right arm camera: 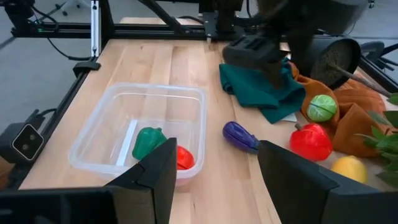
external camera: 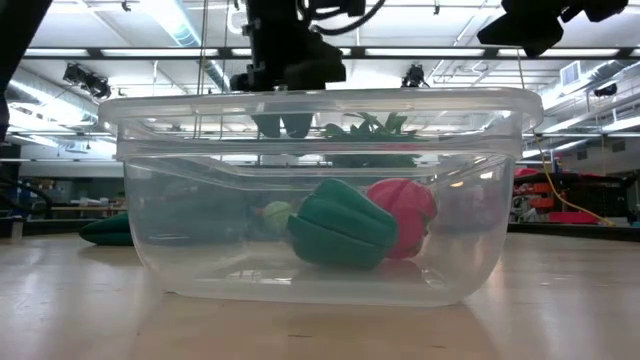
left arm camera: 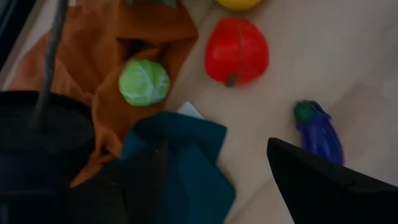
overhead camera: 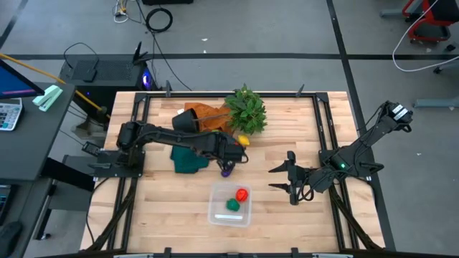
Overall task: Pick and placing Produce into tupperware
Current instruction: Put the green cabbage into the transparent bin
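The clear tupperware (overhead camera: 218,213) (right arm camera: 99,134) sits near the table's near edge. A dark green piece (right arm camera: 148,142) (external camera: 342,225) and a red piece (right arm camera: 184,158) (external camera: 408,208) lie inside it. A purple piece (overhead camera: 226,170) (left arm camera: 318,130) lies on the wood between the tub and the teal cloth. A second red piece (left arm camera: 237,51) and a yellow piece (overhead camera: 243,141) lie by the plant. A light green piece (left arm camera: 143,82) rests on the orange cloth. My left gripper (overhead camera: 231,158) (left arm camera: 242,199) hovers open just above and beside the purple piece. My right gripper (overhead camera: 288,179) (right arm camera: 214,186) waits open to the tub's right.
A bushy green plant (overhead camera: 247,111), a black pot (overhead camera: 185,122) and an orange cloth (overhead camera: 208,115) crowd the table's far middle. A teal cloth (overhead camera: 188,159) lies under the left arm. Bare wood lies between the tub and my right gripper.
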Tool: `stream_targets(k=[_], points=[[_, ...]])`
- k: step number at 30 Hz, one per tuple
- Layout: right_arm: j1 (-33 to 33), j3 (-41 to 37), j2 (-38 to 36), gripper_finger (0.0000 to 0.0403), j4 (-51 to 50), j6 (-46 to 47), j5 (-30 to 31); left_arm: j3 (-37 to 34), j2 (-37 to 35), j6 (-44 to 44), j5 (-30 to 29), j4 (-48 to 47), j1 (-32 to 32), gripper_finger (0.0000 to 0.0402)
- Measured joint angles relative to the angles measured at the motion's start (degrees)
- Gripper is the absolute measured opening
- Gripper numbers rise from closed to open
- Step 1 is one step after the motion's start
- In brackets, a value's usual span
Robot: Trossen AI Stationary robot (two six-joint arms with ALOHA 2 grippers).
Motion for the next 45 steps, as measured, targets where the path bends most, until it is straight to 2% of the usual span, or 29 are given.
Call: stream_targets(k=[7,15,20,25,35,45], points=[[-0.04,0.0,0.0,0.0183,-0.66,-2.05,-0.56,-0.63,0.01,8.01,2.18,0.44,4.13,0.0277],[-0.11,0.02,1.57,0.0183,-2.42,-6.78,3.4,-6.51,0.07,14.09,6.02,5.51,7.12,0.025],[-0.53,0.02,4.04,0.0183,-2.3,-8.14,3.39,-8.09,0.11,14.27,5.92,6.59,8.25,0.0244],[-2.06,0.02,4.62,0.0185,-2.18,-7.46,2.64,-8.09,0.11,13.46,2.2,6.5,8.49,0.0262],[-4.63,0.02,5.31,0.021,-1.16,-7.52,0.16,-8.07,0.11,15.3,0.28,6.8,9.05,0.0318],[-4.79,0.02,5.7,0.0215,-1.26,-11.36,7.02,-8.05,0.11,16.99,1.03,8.18,11.02,0.0323]])
